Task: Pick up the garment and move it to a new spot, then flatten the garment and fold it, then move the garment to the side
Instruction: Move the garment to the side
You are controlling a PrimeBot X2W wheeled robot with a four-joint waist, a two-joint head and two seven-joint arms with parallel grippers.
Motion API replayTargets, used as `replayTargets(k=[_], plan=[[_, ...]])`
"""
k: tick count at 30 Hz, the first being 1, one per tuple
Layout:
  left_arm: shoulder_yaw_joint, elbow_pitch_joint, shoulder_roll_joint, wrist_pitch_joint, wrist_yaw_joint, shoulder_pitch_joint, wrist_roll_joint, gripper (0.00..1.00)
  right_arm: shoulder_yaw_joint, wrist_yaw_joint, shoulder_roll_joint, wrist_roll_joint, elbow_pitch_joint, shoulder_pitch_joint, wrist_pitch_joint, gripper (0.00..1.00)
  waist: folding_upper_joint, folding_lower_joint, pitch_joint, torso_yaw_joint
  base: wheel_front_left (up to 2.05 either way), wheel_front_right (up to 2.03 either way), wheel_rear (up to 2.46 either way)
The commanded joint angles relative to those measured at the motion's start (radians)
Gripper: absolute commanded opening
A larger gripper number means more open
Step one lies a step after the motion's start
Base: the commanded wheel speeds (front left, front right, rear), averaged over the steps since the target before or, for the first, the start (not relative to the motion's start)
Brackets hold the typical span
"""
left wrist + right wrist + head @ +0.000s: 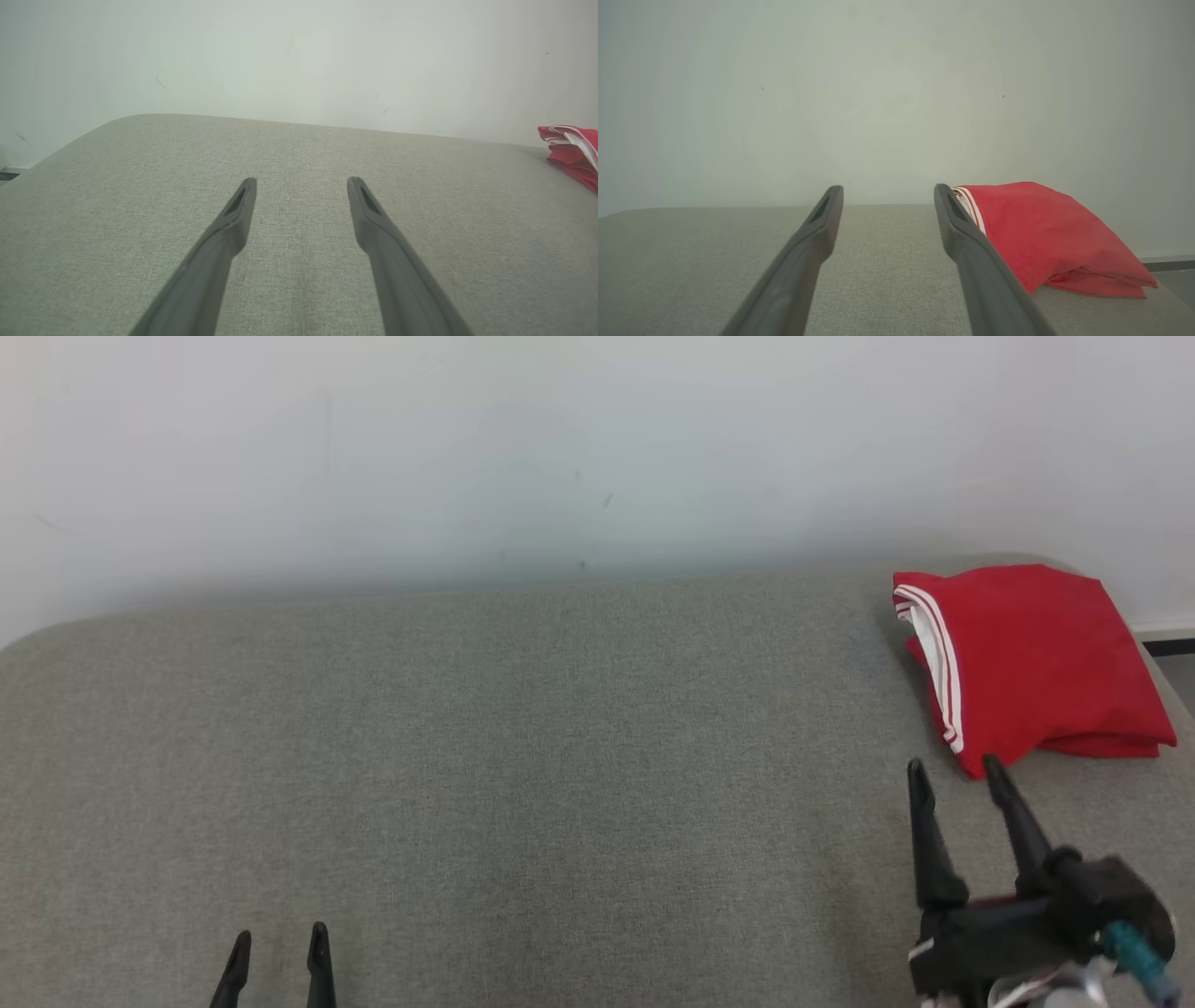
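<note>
Two grippers hang over the grey padded surface (pixel 560 756), both with fingers apart and holding nothing. Nearest the robot, the left gripper (pixel 280 935) sits low on the left, well apart from the work. The right gripper (pixel 954 765) is farther forward, its tips just short of the near corner of the red garment (pixel 1036 653); whether a finger touches cloth I cannot tell. The garment lies folded at the far right corner, ahead and slightly right of that gripper, striped edge facing left, long axis running toward the pale wall (pixel 560 448).
</note>
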Motion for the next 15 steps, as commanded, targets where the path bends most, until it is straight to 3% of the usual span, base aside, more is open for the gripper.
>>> replayTargets(k=[1,15], plan=[[-0.004,0.002,-0.002,-0.003,0.003,0.011,-0.002,1.0,0.0,-0.002,0.014,-0.012,-0.012,0.023,-0.001,1.0,0.0002,0.0002,-0.014,0.004,0.0,0.0,0.0],[-0.041,0.01,-0.002,-0.003,0.004,0.024,-0.009,1.0,0.032,-0.002,0.095,-0.023,-0.036,0.204,-0.001,1.0,0.0002,0.0002,-0.046,0.038,0.0,0.0,0.0]])
